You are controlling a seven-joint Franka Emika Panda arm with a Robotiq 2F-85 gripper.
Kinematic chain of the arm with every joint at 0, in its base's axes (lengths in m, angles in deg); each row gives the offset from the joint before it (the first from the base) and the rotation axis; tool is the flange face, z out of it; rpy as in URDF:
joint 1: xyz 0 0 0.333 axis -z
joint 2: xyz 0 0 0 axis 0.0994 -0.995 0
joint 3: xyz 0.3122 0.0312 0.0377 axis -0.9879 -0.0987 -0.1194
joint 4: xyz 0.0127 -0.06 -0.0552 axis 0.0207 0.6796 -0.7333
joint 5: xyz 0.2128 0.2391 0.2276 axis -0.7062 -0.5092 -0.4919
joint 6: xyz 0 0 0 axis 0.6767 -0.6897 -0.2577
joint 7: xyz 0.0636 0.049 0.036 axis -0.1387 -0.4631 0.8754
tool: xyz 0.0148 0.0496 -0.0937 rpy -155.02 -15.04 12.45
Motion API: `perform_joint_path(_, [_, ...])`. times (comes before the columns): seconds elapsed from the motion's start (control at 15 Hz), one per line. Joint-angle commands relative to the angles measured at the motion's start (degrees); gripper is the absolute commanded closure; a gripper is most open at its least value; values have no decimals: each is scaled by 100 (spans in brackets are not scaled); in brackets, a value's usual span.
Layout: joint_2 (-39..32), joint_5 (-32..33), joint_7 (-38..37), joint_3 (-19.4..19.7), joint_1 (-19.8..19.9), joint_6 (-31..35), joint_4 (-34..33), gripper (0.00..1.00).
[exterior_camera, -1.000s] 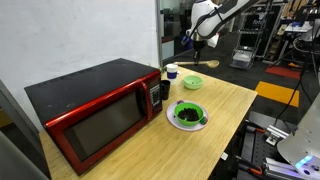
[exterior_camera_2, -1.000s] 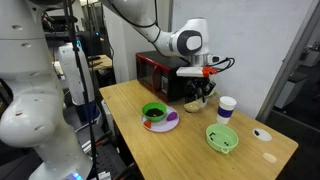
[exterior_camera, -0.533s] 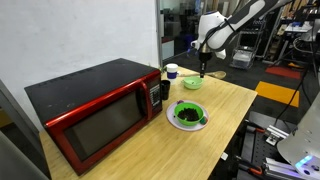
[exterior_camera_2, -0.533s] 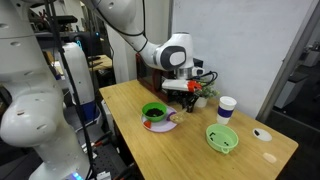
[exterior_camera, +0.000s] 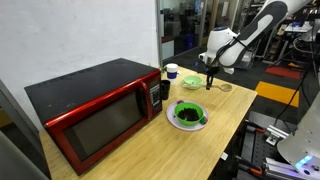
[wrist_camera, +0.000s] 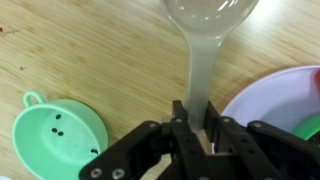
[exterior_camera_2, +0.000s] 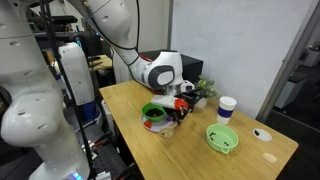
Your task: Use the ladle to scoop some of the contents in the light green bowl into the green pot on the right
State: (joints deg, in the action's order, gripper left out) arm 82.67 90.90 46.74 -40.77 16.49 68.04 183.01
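Gripper point(wrist_camera: 197, 125): I have it clamped tight on the ladle point(wrist_camera: 200, 55) handle, with the scoop pointing away from my fingers over the bare table point(wrist_camera: 90, 50).
Light green bowl point(wrist_camera: 55, 130): left of my fingers in the wrist view, a few dark specks inside.
Green pot point(wrist_camera: 311, 127): right of my fingers, sitting on a pale plate point(wrist_camera: 270, 95); only its edge shows, so I can't tell the contents.

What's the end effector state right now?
The end effector is closed, holding the ladle by its handle.
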Motion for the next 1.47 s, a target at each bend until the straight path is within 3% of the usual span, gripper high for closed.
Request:
perform_joint_path(0.0, [-613, 310, -289, 340, 127, 332, -171, 94])
perform_joint_path(0.2, [-1016, 242, -283, 499, 136, 494, -278, 94])
perform_joint_path(0.53, [-1481, -49, -172, 426, 158, 826, -361, 94])
perform_joint_path(0.6, [-1527, -30, -177, 429, 147, 853, -372, 53])
perform_joint_path(0.73, [-1574, 7, -187, 442, 138, 909, -388, 46])
perform_joint_path(1.13, [-1248, 60, -179, 431, 70, 725, -447, 4])
perform_joint_path(1.4, [-634, -245, 14, 205, 33, 71, -605, 0])
